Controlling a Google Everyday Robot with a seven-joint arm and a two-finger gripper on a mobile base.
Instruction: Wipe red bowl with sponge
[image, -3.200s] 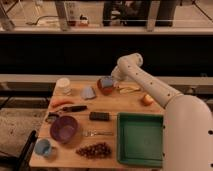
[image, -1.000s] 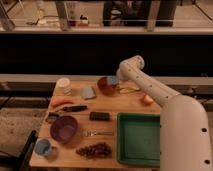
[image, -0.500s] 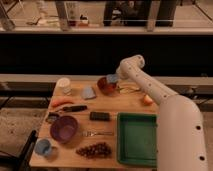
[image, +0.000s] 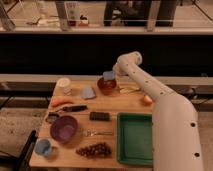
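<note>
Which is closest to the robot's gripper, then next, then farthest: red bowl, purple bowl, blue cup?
The gripper holds the sponge over the table's back.
1. Red bowl, right below it.
2. Purple bowl, front left.
3. Blue cup, front-left corner.

One view on record. It looks down at a slant from above the near edge of a light wooden rectangular table (image: 111, 106) and takes in the whole tabletop at middle distance. It faces the far side, where a dark wall (image: 60, 52) stands below a glazed railing (image: 100, 12). The white jointed robot arm (image: 172, 122) rises large from the lower right corner, nearest the lens, and reaches away to the far table edge. Its gripper (image: 114, 72), closed on a small blue-grey squarish sponge (image: 108, 75), sits just above frame centre, over a small glossy dark red bowl (image: 106, 87).
</note>
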